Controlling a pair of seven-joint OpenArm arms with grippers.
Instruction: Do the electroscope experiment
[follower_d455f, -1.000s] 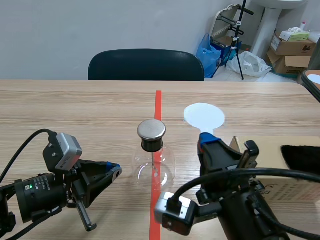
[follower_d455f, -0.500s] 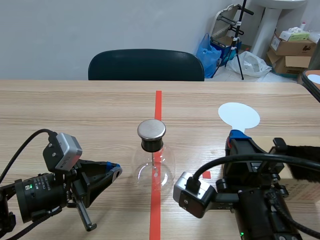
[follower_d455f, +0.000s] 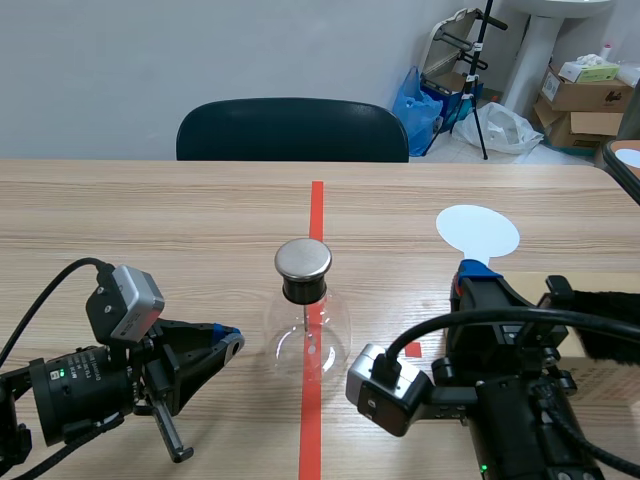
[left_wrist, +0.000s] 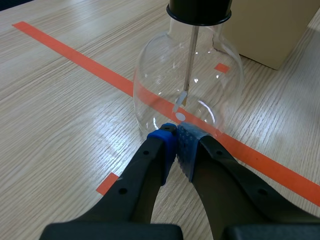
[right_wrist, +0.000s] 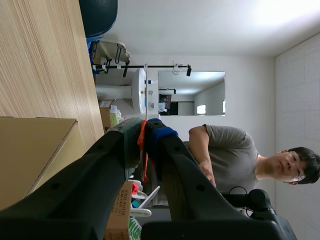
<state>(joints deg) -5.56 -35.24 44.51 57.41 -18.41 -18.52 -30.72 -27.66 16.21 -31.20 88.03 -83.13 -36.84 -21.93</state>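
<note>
centre frame: glass electroscope flask (follower_d455f: 308, 338), likely fragile and slippery; best held at black neck (follower_d455f: 304, 290). right gripper (follower_d455f: 474, 272) pinching light white paddle (follower_d455f: 478, 232); left gripper (left_wrist: 176, 134) pressed together.

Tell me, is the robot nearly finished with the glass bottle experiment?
Yes, nearly. Done: the right gripper is shut on the white disc paddle and has it lifted. In hand: the disc is held up near the black cloth, well apart from the electroscope flask. Left: probably little or nothing. The left gripper rests shut beside the flask.
</note>
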